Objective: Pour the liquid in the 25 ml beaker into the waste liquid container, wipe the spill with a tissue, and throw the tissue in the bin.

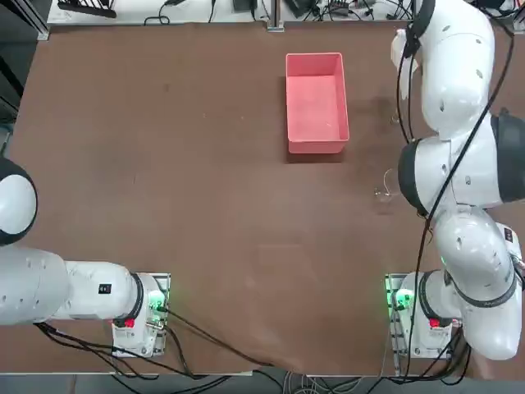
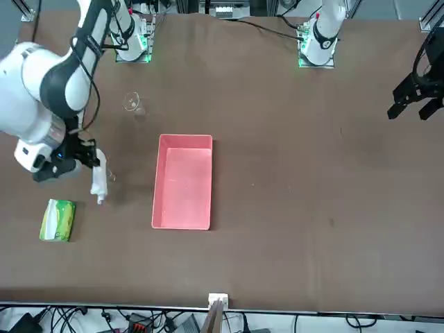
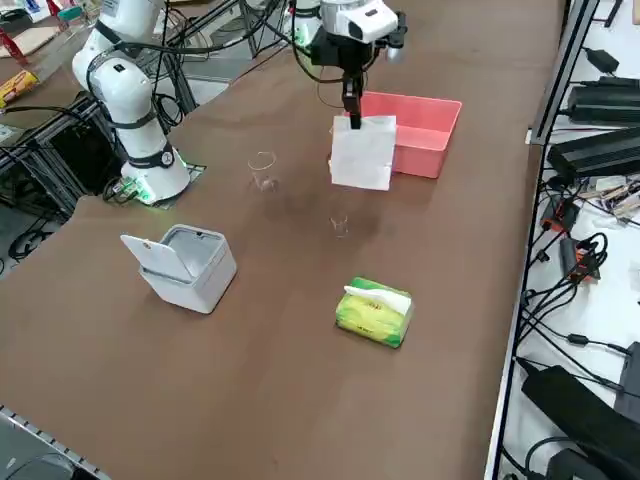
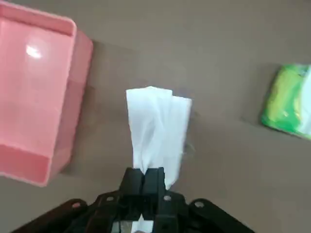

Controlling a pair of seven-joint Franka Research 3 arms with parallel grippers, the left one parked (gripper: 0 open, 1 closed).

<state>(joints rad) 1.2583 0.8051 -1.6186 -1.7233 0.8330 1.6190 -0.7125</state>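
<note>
Brown table (image 3: 250, 320) carries the pink waste liquid container (image 3: 425, 135), the grey bin (image 3: 190, 265) and the tiny 25 ml beaker (image 3: 340, 225). Above the beaker, the right gripper (image 3: 352, 112) pinches the hanging white tissue (image 3: 362, 152).

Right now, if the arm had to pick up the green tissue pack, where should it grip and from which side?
From above, jaws across the narrow width of the green tissue pack, clear of the white sheet poking from its top. It lies flat with open table all round. The right gripper is shut on the tissue, so that must be released first.
</note>
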